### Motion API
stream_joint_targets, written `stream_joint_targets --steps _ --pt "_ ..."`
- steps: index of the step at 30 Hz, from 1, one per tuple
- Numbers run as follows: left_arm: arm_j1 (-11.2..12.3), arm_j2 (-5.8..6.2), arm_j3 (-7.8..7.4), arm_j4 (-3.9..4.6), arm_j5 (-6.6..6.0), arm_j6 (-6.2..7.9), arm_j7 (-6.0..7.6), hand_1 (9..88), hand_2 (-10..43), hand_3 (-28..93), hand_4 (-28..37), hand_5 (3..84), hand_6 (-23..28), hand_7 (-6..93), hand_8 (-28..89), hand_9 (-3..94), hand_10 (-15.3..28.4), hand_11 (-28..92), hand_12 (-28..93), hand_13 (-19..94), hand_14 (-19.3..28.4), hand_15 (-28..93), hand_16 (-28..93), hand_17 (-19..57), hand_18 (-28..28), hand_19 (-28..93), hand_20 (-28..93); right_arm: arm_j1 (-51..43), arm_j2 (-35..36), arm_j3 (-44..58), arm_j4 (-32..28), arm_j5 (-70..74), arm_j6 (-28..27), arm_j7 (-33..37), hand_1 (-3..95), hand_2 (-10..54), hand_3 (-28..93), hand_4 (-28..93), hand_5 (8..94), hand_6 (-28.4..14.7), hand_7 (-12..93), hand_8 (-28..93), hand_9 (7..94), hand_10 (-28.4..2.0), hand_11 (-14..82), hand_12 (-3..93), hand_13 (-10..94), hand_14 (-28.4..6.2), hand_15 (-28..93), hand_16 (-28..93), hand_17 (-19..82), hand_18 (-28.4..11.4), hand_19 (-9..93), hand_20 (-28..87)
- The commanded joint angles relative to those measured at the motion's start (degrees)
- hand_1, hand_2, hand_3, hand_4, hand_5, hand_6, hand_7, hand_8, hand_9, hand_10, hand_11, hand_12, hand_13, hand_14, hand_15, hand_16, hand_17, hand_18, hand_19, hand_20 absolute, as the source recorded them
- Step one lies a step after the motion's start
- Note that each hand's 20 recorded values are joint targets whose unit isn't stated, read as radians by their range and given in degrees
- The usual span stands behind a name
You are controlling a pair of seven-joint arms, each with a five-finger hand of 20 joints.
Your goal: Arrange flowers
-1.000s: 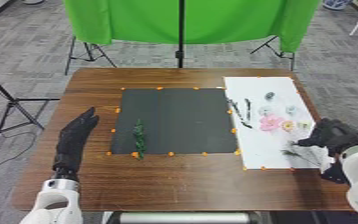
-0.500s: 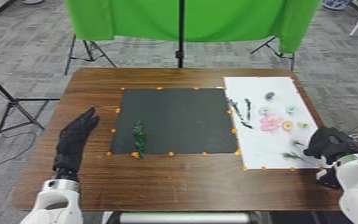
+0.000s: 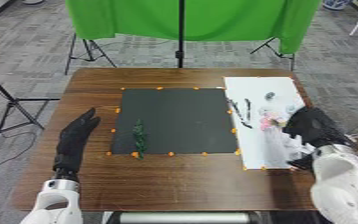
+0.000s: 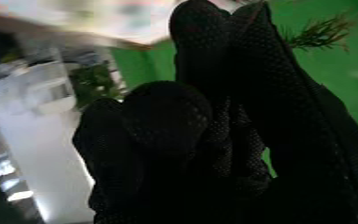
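One sprig [image 3: 139, 140] down on the mat [image 3: 184, 115]; right hand [image 3: 314, 127] pinches a twig [image 4: 321, 34], left hand [image 3: 72, 141] relaxed, flowers [image 3: 265, 122] to go!

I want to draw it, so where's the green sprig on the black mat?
In the head view, the sprig is at the mat's lower left, right of the left hand, its bottom end by an orange dot.

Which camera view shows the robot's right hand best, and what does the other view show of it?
The right wrist view: the right hand is large and near, so its glove's texture is visible. The head view shows it smaller, but tells its place: at the right side of the white sheet.
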Motion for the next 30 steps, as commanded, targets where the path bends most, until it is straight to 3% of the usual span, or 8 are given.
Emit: stream_joint_targets --steps 1,14,30 --pt "-0.3 -0.16 0.70 0.56 0.16 -1.41 -0.99 21.2 -0.4 68 -28.2 41.0 3.4 5.5 -6 41.8 12.1 13 11 30 11.9 8 0 5.4 9.0 1 16 14.8 -6.7 -15.5 1.8 -0.5 -0.3 -4.6 61.9 -9.5 53 -15 78.3 0.7 29 15 90.8 -8.6 17.3 42.6 88 -2.4 59 33 62 -11.6 93 57" --pt "-0.6 -0.32 0.98 0.92 0.23 -2.13 -1.35 21.0 -1.1 69 -28.2 41.5 3.6 6.4 -7 42.6 12.4 15 11 31 12.1 8 0 5.4 9.1 1 16 24.9 -16.0 -30.4 16.1 -3.9 -2.9 -6.9 66.2 -9.5 42 -8 77.9 0.4 28 15 89.0 -9.1 21.3 39.0 88 -2.3 59 34 62 -11.1 93 57" --pt "-0.6 -0.34 1.17 0.95 0.26 -3.03 -1.71 20.5 -1.8 69 -28.3 41.8 3.6 7.5 -7 43.3 13.0 17 10 32 12.5 9 0 5.6 9.3 1 16 26.8 -20.6 -36.7 19.3 -3.2 -4.9 -4.6 70.4 -9.5 33 -2 77.8 -0.4 28 15 87.3 -10.4 27.9 32.4 88 -2.4 58 33 63 -10.9 93 56"
